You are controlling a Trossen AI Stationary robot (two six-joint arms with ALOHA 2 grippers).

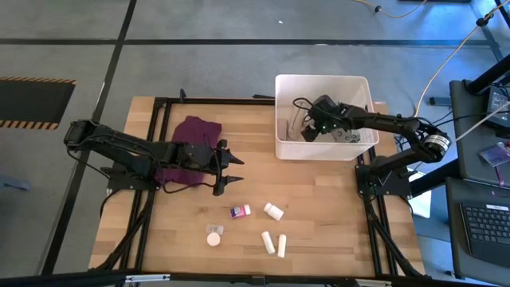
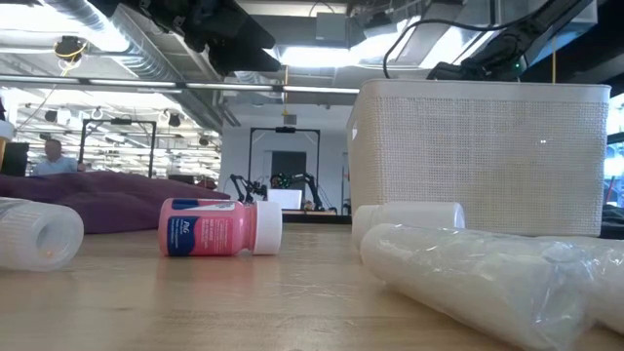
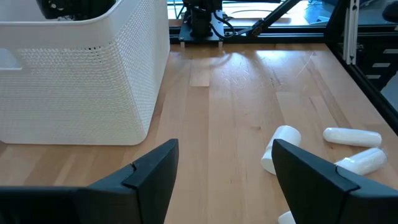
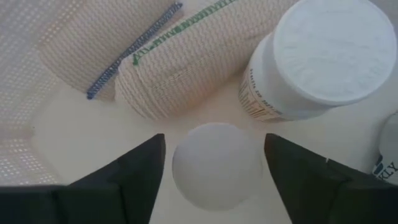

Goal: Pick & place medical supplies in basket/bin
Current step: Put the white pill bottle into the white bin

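Observation:
The white tub (image 1: 323, 151) stands at the table's far right. My right gripper (image 1: 307, 131) reaches down into it and is open. In the right wrist view its fingers stand on either side of a round white container (image 4: 216, 165) on the tub floor, with a thin gap on each side. Two beige rolls (image 4: 186, 62) and a white-capped bottle (image 4: 317, 56) lie beside the container. My left gripper (image 1: 233, 170) is open and empty over the table beside the purple cloth (image 1: 191, 147). On the near table lie a pink bottle (image 1: 239, 211), a white bottle (image 1: 273, 210), a round white container (image 1: 213, 237) and two white tubes (image 1: 273, 242).
The purple cloth lies under the left arm at the table's far left. In the left wrist view, bare wood lies between the tub (image 3: 81, 81) and the white bottle (image 3: 280, 149) with the two tubes (image 3: 354, 149). A black frame runs along the table's edges.

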